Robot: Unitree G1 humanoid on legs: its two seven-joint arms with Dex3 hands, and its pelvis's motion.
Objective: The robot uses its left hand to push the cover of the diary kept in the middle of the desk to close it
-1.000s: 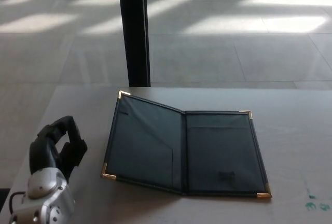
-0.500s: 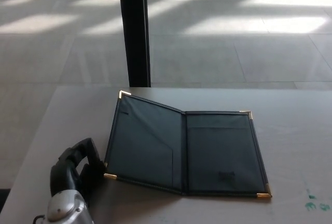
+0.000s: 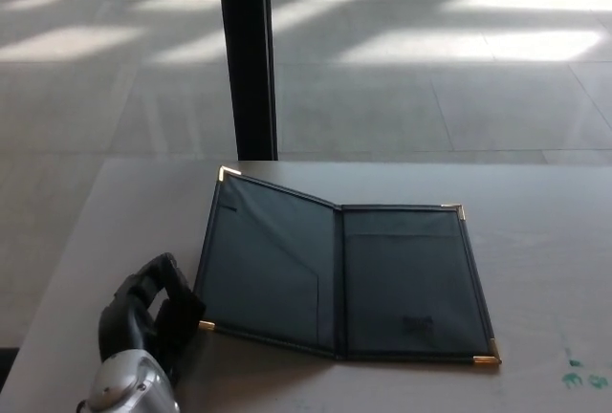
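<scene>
One hand (image 3: 153,313) is all you have in the head view: your left, a black, thick-fingered shape on a rounded silver wrist housing, low at the left of the picture. Its fingers curl loosely, spread apart and grasping nothing, and their tips sit right at the near-left corner of the diary (image 3: 339,274); you cannot tell from here whether they touch the edge or stop just short of it. Your right hand does not show.

Beside the hand, the diary lies open in the middle of the tabletop (image 3: 535,241). It is a dark, smooth, leather-like folder with small brass-coloured caps on its corners. The left cover (image 3: 268,265) is tilted up off the surface along its outer edge, with a diagonal slip pocket stitched across the inside. The right half lies flat and shows a horizontal pocket seam near its top.

You are working on a pale grey, matte tabletop with a few small green marks (image 3: 583,375) near its right edge. Beyond the far edge, a black upright post (image 3: 247,54) stands on a tiled floor (image 3: 430,50) crossed by bright bands of light.
</scene>
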